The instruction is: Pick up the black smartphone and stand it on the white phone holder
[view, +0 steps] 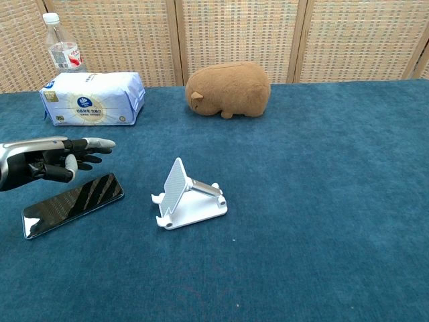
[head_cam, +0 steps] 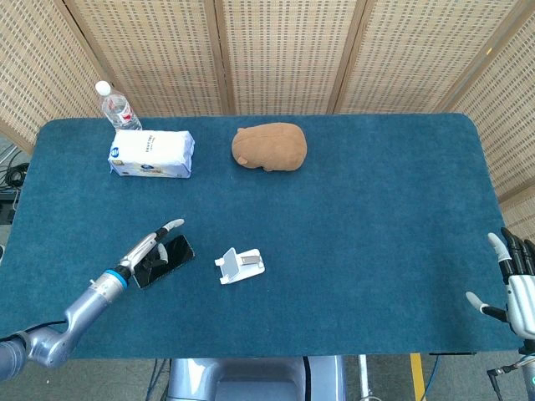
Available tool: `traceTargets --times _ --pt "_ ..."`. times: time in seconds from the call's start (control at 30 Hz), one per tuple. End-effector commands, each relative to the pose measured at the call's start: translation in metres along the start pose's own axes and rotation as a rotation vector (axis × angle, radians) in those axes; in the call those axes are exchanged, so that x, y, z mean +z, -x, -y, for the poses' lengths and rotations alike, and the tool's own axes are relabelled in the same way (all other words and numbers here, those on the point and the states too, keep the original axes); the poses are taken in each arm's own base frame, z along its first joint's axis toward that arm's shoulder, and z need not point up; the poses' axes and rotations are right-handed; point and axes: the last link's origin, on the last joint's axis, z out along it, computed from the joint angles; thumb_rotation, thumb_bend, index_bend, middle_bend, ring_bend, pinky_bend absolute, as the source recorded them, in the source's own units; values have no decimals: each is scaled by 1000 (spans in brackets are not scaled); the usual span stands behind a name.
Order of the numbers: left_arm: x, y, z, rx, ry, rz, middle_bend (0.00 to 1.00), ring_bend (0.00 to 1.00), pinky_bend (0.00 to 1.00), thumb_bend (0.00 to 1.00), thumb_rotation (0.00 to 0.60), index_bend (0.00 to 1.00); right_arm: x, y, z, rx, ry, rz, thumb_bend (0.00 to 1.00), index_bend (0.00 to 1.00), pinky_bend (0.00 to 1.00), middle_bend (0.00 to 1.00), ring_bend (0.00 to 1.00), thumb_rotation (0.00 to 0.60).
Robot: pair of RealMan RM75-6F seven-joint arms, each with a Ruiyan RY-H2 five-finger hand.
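The black smartphone (view: pixel 72 204) lies flat on the blue table cloth at the front left, also in the head view (head_cam: pixel 165 261). My left hand (view: pixel 57 159) hovers just above and behind it with fingers stretched out and apart, holding nothing; in the head view the left hand (head_cam: pixel 152 245) overlaps the phone's left side. The white phone holder (view: pixel 186 196) stands to the phone's right, its back plate raised, seen from above as the holder (head_cam: pixel 241 265). My right hand (head_cam: pixel 517 284) hangs open beyond the table's right front corner.
A brown plush animal (view: pixel 228 89) sits at the back middle. A white and blue tissue pack (view: pixel 92 98) lies at the back left, with a clear water bottle (view: pixel 62 48) behind it. Wicker screens close off the back.
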Motion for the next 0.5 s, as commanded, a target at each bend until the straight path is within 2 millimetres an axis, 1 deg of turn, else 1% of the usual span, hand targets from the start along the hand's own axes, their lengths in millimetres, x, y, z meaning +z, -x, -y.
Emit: traceTargets --times 0.03,0.23,0.5 --pt "3 2 0 3 -3 9 0 0 0 1000 600 0 0 0 0 0 -1 0 105 0 0 0 0 600" --pt "4 8 -2 28 -7 49 0 0 0 1000 600 0 0 0 0 1 -2 0 105 0 0 0 0 600" --pt "-6 22 -4 47 6 120 0 0 0 1000 600 0 0 -1 0 3 -1 -1 105 0 0 0 0 600"
